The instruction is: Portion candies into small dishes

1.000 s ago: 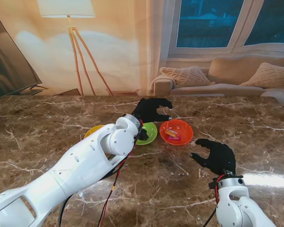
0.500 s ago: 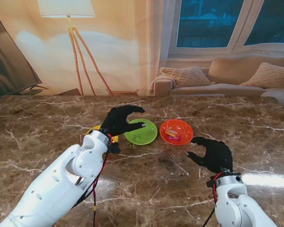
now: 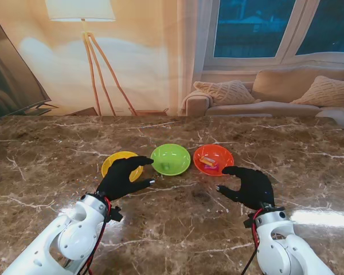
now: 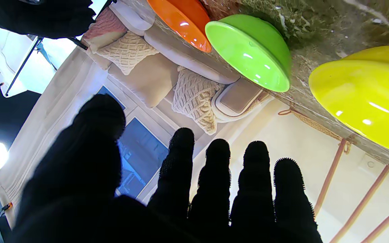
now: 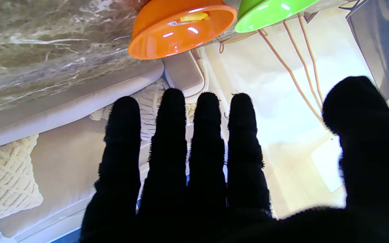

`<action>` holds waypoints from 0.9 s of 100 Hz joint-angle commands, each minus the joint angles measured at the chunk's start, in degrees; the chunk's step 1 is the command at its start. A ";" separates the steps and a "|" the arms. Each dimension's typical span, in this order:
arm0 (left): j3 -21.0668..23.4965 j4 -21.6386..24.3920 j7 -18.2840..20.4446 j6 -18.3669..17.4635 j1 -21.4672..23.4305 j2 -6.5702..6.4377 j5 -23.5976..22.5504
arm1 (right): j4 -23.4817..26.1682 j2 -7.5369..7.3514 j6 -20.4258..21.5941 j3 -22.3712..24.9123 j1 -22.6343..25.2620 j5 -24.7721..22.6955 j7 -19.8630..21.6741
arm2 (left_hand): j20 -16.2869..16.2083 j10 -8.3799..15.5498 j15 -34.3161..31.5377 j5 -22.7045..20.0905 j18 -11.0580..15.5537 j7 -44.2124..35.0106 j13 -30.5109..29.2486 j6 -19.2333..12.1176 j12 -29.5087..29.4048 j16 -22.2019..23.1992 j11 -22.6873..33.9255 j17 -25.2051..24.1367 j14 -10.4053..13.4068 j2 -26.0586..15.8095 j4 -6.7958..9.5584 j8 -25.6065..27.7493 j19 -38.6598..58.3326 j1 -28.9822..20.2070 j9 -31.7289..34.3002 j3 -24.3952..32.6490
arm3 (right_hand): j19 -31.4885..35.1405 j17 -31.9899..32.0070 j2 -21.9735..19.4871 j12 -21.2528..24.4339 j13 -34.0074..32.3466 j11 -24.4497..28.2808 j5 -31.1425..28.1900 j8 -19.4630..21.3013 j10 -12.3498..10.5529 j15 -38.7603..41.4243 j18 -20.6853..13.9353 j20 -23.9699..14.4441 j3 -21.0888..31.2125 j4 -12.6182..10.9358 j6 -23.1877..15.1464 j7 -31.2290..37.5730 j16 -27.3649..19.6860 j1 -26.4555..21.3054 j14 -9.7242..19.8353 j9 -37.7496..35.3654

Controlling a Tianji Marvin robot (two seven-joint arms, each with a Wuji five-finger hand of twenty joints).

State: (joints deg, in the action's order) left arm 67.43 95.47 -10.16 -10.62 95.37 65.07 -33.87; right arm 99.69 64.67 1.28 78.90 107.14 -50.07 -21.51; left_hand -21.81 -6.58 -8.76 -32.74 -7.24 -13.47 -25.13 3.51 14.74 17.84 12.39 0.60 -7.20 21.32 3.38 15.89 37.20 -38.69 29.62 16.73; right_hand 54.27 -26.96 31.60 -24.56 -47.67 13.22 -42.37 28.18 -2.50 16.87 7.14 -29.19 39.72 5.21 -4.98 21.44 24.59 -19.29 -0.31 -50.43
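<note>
Yellow dish (image 3: 121, 163), green dish (image 3: 171, 158), orange dish (image 3: 213, 159) in a row; left hand (image 3: 121, 178) and right hand (image 3: 247, 187) empty, fingers apart.

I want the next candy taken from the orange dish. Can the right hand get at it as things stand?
Probably yes. The right hand is open, holds nothing, and hovers just nearer to me than the orange dish. Bare table lies between them, and the left hand is over by the yellow dish.

left hand (image 3: 121, 178): empty, fingers spread | right hand (image 3: 250, 187): empty, fingers spread
</note>
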 commanded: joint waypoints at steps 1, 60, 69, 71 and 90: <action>0.10 0.23 -0.96 -0.33 1.40 0.01 0.21 | 0.01 0.02 0.26 -0.33 0.18 0.67 1.34 | 1.17 -0.42 0.78 1.58 2.93 1.43 1.71 0.44 -1.06 -1.12 -0.53 -1.10 1.62 -1.61 1.52 -1.31 -0.77 2.59 -2.81 -1.36 | -0.84 0.85 -1.29 1.11 1.24 -1.34 2.40 -0.65 0.28 -1.17 -0.13 0.68 -1.63 -0.89 -0.14 -1.24 -0.09 3.13 -0.63 1.44; 2.17 -1.13 -1.83 -6.51 5.64 0.21 2.96 | -4.33 -0.15 8.25 -3.16 -2.84 6.33 4.86 | 4.95 0.04 1.87 3.72 4.91 4.15 6.43 1.56 -2.59 -3.78 -2.03 -2.73 3.15 -7.12 5.07 -3.37 -5.09 6.56 -6.60 -8.00 | -15.73 8.19 -7.27 11.35 12.13 -8.42 14.35 -5.84 1.21 -10.26 -8.06 11.86 2.92 -3.39 3.64 -11.09 -10.32 19.61 3.08 15.02; 2.17 -1.15 -1.84 -6.92 5.84 0.21 3.01 | -4.55 -0.13 9.37 -3.08 -2.82 6.78 4.93 | 5.24 0.10 1.97 3.84 4.99 4.20 6.78 1.63 -2.62 -3.89 -2.08 -2.82 3.28 -7.17 5.02 -3.41 -5.56 7.09 -6.77 -8.85 | -16.28 8.69 -8.10 12.12 13.08 -8.74 15.24 -6.24 1.42 -10.68 -8.73 12.63 2.75 -3.38 4.20 -11.69 -11.04 20.34 3.41 16.18; 2.16 -1.12 -1.87 -6.89 5.91 0.22 3.04 | -4.51 -0.13 9.55 -3.02 -2.76 6.91 5.02 | 5.33 0.15 2.01 3.87 5.01 4.21 6.90 1.60 -2.64 -3.92 -2.13 -2.85 3.31 -7.24 5.00 -3.42 -5.72 7.17 -6.89 -9.01 | -16.33 8.72 -8.20 12.25 13.26 -8.79 15.35 -6.30 1.47 -10.75 -8.79 12.75 2.71 -3.37 4.32 -11.77 -11.16 20.44 3.42 16.36; 2.20 -0.97 -2.24 -6.97 6.23 0.27 2.92 | -4.32 -0.11 10.63 -2.85 -2.31 7.80 5.55 | 5.97 0.15 2.13 3.89 4.83 4.29 7.19 1.84 -2.71 -4.09 -2.31 -2.71 3.36 -7.57 4.84 -3.44 -6.84 7.25 -7.08 -10.18 | -16.63 9.40 -9.31 13.23 14.21 -8.80 15.73 -6.68 1.69 -10.93 -8.80 13.53 2.43 -3.32 4.53 -12.12 -11.95 20.98 3.48 17.42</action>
State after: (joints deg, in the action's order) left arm 69.75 94.60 -12.14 -17.51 101.06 65.31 -30.85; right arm 95.53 64.43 11.88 76.07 104.12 -42.43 -16.79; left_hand -16.88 -6.61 -7.80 -30.51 -5.26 -10.04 -19.51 4.99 12.74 14.82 10.83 -1.35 -5.67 16.24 7.43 13.75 32.01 -34.56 24.67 8.41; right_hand 38.88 -18.66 23.48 -12.57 -35.51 5.39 -28.39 22.20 -0.78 6.73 0.65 -17.00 42.17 4.00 -0.54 10.70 14.21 -1.28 1.88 -34.89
